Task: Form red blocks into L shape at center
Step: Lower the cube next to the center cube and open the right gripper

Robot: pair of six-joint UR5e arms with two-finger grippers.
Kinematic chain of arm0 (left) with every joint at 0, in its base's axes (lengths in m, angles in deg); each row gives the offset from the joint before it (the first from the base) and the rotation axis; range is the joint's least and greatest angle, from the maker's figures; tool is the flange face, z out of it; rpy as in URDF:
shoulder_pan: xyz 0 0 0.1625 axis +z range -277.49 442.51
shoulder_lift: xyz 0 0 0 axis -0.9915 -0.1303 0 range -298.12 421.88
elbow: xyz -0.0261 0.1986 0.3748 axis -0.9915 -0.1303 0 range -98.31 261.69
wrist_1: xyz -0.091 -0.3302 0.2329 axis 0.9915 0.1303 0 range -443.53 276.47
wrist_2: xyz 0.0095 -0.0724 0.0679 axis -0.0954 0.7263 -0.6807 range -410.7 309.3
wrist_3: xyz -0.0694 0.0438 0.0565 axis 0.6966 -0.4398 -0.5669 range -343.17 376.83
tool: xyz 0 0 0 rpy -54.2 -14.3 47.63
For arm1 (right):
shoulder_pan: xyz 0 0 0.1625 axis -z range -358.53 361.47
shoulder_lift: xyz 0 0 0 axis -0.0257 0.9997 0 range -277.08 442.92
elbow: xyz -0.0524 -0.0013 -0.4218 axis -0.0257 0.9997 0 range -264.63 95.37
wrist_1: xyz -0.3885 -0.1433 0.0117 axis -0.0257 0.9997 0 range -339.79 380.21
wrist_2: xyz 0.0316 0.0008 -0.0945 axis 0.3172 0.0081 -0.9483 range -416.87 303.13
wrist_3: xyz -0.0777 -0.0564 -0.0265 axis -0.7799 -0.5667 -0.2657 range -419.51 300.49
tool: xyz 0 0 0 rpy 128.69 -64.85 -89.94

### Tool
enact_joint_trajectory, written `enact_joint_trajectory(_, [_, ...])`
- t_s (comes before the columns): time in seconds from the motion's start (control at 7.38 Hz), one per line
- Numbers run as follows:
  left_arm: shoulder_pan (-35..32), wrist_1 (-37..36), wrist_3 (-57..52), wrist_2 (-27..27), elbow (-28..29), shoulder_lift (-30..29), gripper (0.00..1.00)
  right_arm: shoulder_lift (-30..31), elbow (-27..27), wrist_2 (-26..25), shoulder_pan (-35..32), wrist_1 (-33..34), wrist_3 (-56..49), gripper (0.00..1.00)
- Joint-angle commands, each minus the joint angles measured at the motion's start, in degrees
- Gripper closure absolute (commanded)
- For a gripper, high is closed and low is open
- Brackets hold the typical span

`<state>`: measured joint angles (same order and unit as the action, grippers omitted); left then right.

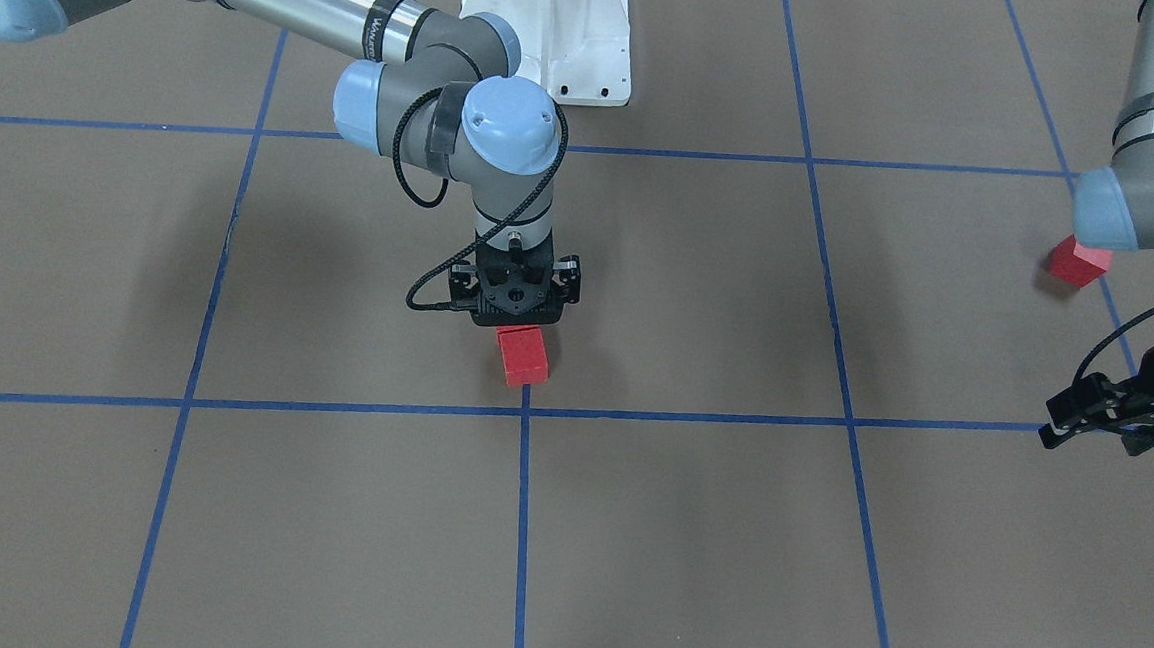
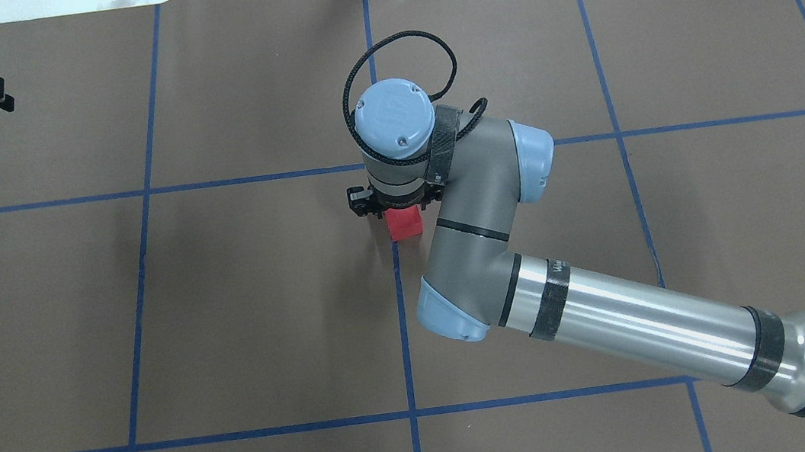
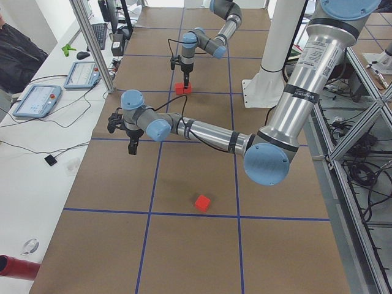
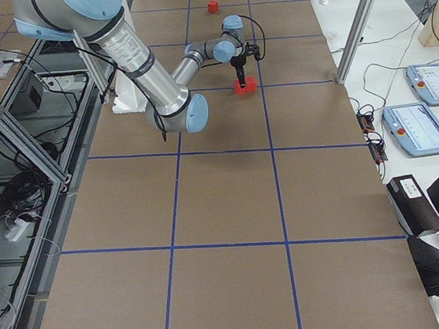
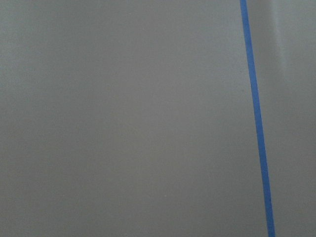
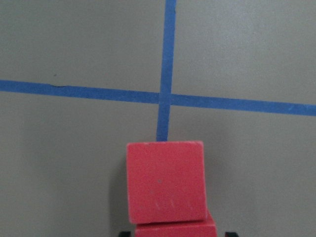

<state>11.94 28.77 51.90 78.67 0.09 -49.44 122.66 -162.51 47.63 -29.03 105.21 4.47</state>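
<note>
Two red blocks lie in a row just on the robot's side of the center crossing (image 6: 165, 96). One block (image 6: 165, 180) is in plain view in the right wrist view. The other block (image 6: 175, 230) sits between my right gripper's fingers with a small gap on each side. They show as one red shape in the front view (image 1: 522, 354) and the overhead view (image 2: 404, 223). My right gripper (image 1: 523, 306) points straight down over them, open. The third red block (image 1: 1079, 263) lies alone on the robot's left side. My left gripper (image 1: 1097, 421) hovers apart from it, open and empty.
The white robot base plate (image 1: 555, 32) stands at the table's robot-side edge. An operators' bench with tablets (image 3: 37, 98) and an aluminium post (image 3: 92, 43) runs along the far side. The left wrist view shows only brown paper and a blue tape line (image 5: 256, 123).
</note>
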Motion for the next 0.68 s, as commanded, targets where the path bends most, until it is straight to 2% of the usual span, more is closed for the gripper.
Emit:
enact_joint_trajectory(0.0, [0.0,0.02,0.0,0.0,0.03,-0.03,0.0,-0.1,0.0,-0.01,0.0,0.0,0.0,0.04])
enact_joint_trajectory(0.27, [-0.09,0.11,0.09,0.0,-0.23,0.23,0.0,-0.8,-0.43,0.26,-1.31,0.0,0.26,0.02])
enact_joint_trajectory(0.41, [0.0,2.03,-0.09,-0.08,-1.89,4.32,0.0,-0.89,-2.18,1.65,-2.62,0.6,0.26,0.01])
enact_joint_trajectory(0.54, [-0.09,6.4,0.35,-0.52,-2.95,8.97,0.0,-0.54,-3.85,5.75,-5.07,1.22,0.35,0.01])
